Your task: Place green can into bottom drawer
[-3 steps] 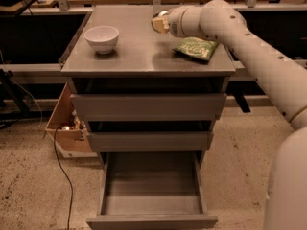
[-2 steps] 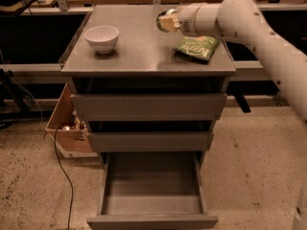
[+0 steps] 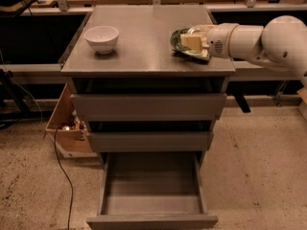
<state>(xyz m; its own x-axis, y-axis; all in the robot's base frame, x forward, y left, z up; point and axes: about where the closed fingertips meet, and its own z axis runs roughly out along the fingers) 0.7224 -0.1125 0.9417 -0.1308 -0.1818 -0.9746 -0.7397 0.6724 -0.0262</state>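
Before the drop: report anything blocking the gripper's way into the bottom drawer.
Nothing visible does. The gripper hangs over the crisp bag on the cabinet top; the bottom drawer stands pulled open, its tray bare.

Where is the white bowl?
In the camera view, the white bowl sits left on the cabinet top; the gripper is across from it on the right, over the green bag.

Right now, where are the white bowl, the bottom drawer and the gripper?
white bowl (image 3: 101, 42): camera view, front outer wall.
bottom drawer (image 3: 152, 188): camera view, bare floor of the open tray.
gripper (image 3: 191, 41): camera view, fingertip end, low over the cabinet top (image 3: 144, 32), picture-right.
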